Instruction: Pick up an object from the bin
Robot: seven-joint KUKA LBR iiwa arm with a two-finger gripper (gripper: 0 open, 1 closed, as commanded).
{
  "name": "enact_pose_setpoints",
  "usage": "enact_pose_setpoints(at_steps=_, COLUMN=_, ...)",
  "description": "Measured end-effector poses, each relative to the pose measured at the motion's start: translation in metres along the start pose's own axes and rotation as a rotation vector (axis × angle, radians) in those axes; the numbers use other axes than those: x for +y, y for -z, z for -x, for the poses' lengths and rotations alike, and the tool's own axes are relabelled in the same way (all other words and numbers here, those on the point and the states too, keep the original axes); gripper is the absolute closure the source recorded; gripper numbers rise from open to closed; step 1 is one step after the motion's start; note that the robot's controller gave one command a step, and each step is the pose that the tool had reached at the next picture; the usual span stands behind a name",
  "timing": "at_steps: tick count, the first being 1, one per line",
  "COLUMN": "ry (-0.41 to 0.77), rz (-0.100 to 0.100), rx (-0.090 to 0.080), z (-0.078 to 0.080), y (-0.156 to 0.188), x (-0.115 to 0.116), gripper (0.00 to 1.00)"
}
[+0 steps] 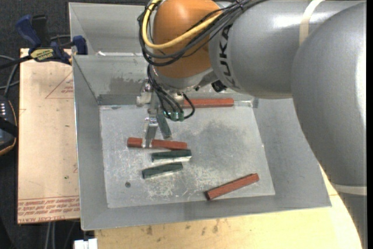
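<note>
**Gripper Set Low Over Red Bar in Scuffed Metal Bin**

A flat red bar (170, 144), long, thin and matte, is seen lying crosswise on the bin's floor. Its left part is met from above by the gripper (154, 138), a slim assembly of pale and dark metal. Whether the tool is spread wide or drawn narrow cannot be told from this angle.

Just in front of the red bar, a dark green bar (171, 155) with a pale edge is laid almost parallel to it. A second dark bar (162, 170) is found slightly nearer still. Another red bar (231, 186) is tilted well off to the front right. A third red one (213, 102) is lodged behind, against the rear wall.

The grey bin (87, 125) is marked by scratched, dulled sheet metal. Above the red bar, the wrist's smooth, rounded orange cover (180, 35) is wrapped in black and yellow cables.
</note>
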State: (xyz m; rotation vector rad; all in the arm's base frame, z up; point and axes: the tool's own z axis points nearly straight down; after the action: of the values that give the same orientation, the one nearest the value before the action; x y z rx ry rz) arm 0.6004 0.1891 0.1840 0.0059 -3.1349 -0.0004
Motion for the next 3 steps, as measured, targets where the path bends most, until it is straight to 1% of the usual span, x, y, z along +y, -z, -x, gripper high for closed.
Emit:
enact_pose_setpoints(at_steps=1, ry=-0.003, rz=0.001, rx=-0.007, z=0.002, y=0.005, x=-0.001, gripper=0.0)
enact_pose_setpoints(at_steps=2, ry=0.056, rz=0.003, rx=-0.015, z=0.001, y=-0.031, x=-0.015, gripper=0.0)
enact_pose_setpoints(at_steps=3, ry=0.425, rz=0.003, rx=-0.018, z=0.024, y=-0.105, x=-0.038, gripper=1.0)
